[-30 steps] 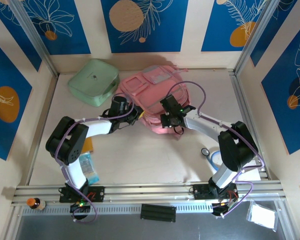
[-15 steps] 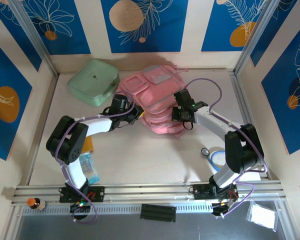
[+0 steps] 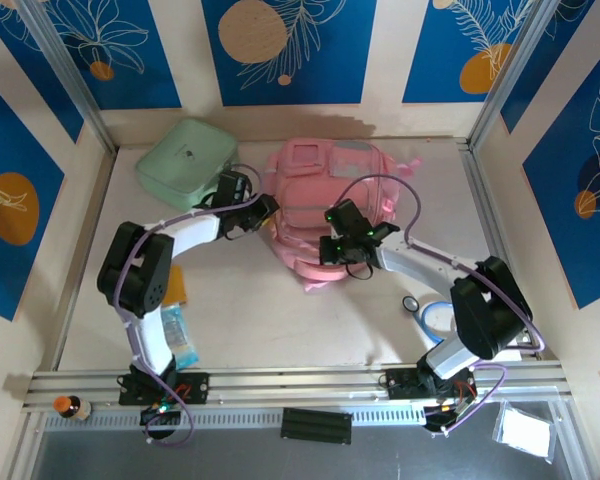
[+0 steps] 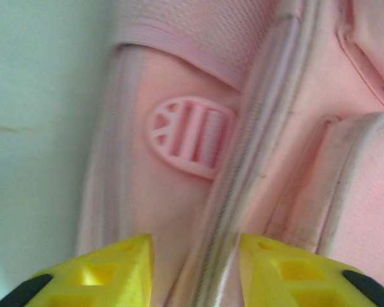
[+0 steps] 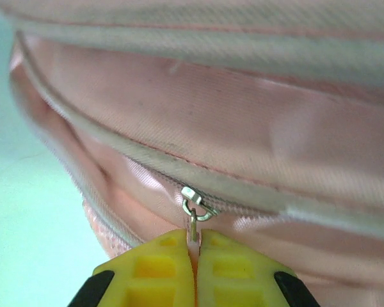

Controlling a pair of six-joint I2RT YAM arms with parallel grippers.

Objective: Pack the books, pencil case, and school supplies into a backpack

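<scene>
From above: large soft pink fabric backpack [image 3: 330, 195] on the pale counter [image 3: 280, 320], toward the back wall, front pockets up. Lies flatter and squarer than half a second ago, and sits a little further right, drawn away from the mint-green square zip case [image 3: 185, 163] at its left. Left hand [image 3: 263, 212] at the backpack's left edge, between it and the case. Right hand [image 3: 332, 250] at the backpack's near edge, nearer and further left than before. Slim blue packet [image 3: 177, 335] beside the left arm's base, well apart from the backpack, in the same place as before.

Left wrist: yellow fingers [image 4: 109, 272] apart, no longer shut as a moment ago, standing either side of a pink piped ridge of the backpack without pinching it. Oval pink plastic strap buckle [image 4: 191, 135] just beyond them, flat on the fabric.

Right wrist: yellow fingers [image 5: 160, 268] pressed together, clamped on the small metal zip pull [image 5: 194, 225] hanging from its slider on a pocket zip of the backpack.
</scene>
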